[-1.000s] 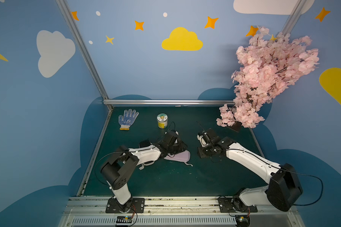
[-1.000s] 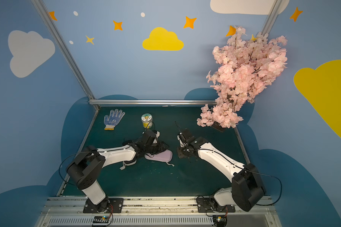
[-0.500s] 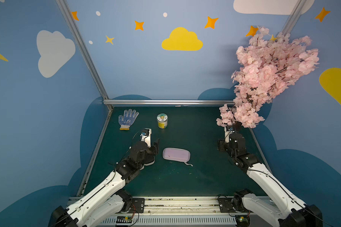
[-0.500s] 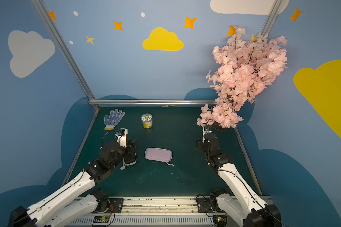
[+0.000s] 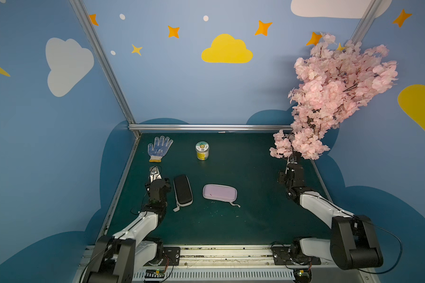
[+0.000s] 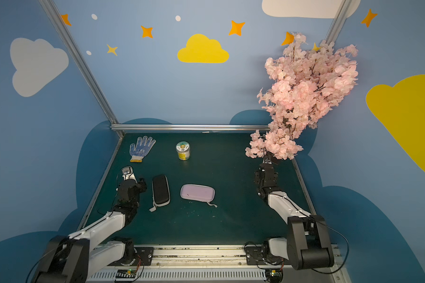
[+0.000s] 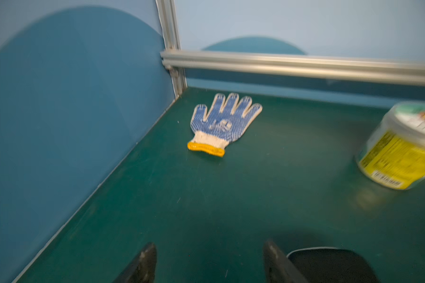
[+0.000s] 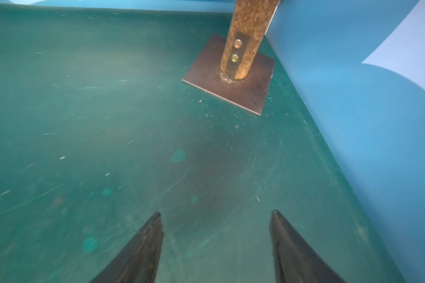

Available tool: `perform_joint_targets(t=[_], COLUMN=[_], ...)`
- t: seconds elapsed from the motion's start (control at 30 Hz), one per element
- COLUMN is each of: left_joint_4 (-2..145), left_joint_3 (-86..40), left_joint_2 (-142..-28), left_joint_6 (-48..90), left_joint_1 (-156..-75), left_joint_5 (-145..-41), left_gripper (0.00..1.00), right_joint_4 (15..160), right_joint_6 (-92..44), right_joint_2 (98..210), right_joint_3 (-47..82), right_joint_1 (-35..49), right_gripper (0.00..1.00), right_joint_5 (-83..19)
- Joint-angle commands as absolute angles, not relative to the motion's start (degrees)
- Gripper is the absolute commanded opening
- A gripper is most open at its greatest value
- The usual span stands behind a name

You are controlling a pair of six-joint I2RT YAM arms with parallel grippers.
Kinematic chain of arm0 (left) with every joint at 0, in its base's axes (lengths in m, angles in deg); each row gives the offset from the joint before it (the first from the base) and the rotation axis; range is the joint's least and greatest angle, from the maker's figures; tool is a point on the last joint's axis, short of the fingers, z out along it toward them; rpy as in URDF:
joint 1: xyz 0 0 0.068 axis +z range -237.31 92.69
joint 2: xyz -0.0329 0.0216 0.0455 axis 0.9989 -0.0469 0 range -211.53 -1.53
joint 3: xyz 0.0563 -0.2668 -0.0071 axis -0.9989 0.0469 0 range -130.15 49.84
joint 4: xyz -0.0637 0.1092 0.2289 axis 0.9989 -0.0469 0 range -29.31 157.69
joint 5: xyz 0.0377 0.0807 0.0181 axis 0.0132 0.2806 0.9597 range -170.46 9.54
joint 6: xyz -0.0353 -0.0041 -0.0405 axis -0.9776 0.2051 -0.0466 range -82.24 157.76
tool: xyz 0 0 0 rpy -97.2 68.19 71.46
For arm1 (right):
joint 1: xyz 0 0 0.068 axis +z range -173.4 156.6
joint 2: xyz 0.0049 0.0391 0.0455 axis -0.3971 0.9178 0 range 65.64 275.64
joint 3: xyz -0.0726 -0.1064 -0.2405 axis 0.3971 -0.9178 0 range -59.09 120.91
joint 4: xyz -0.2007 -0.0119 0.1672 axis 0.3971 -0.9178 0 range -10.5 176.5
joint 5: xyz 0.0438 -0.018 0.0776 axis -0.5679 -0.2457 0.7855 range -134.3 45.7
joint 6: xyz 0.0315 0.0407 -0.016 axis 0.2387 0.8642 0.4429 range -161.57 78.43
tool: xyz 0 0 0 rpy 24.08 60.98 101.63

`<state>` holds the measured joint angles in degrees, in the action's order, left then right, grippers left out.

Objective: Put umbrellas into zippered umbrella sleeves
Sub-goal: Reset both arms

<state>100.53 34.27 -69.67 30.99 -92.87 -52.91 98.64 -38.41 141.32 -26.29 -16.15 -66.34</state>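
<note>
Both zip sleeves lie shut on the green mat (image 5: pixel 231 227). The black sleeve (image 5: pixel 182 190) sits just beside my left gripper (image 7: pixel 210 265); the lilac sleeve (image 5: pixel 219 192) is near it toward the middle, well apart from my right gripper (image 8: pixel 217 247). Both grippers are spread and empty. I see no umbrella out, so I judge them packed. The shells look light, semi-stiff and smooth; I'd pinch across the narrow width at mid-length, since the grey strap (image 5: pixel 176 208) is floppy
</note>
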Motion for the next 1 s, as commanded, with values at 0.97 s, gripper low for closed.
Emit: perform_joint_targets(t=[0.97], left_joint_4=[117.4], left_joint_3=[28.3], left_joint_2=[-89.8], left_joint_6=[36.1], left_joint_1=[-89.6], left_joint_5=[-65.1], left_gripper=[1.0], right_joint_4=[119.9], right_joint_6=[-42.8], right_joint_2=[149.9], right_joint_3=[-31.8], right_joint_1=[-19.6], right_gripper=[0.86], right_joint_5=[-50.2])
